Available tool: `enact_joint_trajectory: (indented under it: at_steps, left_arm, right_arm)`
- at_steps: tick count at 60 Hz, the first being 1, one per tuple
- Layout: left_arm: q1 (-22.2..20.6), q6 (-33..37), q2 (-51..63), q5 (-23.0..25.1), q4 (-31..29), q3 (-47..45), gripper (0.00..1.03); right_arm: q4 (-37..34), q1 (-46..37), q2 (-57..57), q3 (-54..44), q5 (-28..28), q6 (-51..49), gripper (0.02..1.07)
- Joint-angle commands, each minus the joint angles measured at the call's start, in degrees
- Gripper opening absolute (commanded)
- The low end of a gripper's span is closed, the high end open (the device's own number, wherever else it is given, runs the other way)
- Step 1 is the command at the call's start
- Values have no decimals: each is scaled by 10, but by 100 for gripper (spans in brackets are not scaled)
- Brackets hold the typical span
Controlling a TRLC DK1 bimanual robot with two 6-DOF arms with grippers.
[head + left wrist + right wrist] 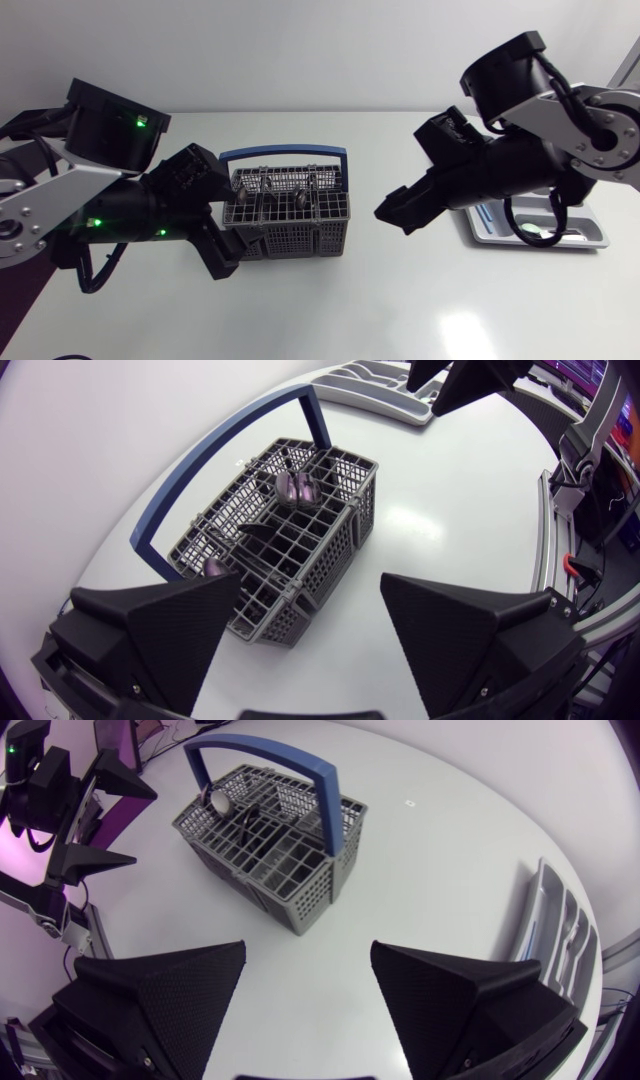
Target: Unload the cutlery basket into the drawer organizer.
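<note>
My left gripper [222, 258], wide open and empty, flanks the cutlery basket [290, 228]; my right gripper [400, 212], likewise, hangs beside the drawer organizer [592, 239].

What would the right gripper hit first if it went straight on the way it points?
Probably the basket, whose near corner lies ahead of the right gripper. Depth is unclear: it might meet the bare table first.

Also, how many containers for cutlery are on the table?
2: the cutlery basket beside the left arm, and the drawer organizer, partly hidden under the right arm. No other shows.
</note>
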Motion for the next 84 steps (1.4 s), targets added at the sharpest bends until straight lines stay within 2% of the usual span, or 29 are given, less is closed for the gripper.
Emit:
enact_joint_trajectory:
  at_steps: [1,15,33,57,84]
  left_arm:
    - [5,16,-11,-4,-2,-19,98]
    - [10,29,-15,1,3,-28,98]
    - [34,37,5,21,32,-28,98]
    - [63,33,45,46,68,-18,98]
    - [67,32,55,49,69,-16,98]
  right_arm:
    - [-7,13,20,22,-19,21,92]
    - [-3,40,69,57,-58,31,92]
    - [18,58,123,96,-83,56,92]
    - [116,62,146,87,-84,87,92]
    - [125,59,156,82,-83,90,92]
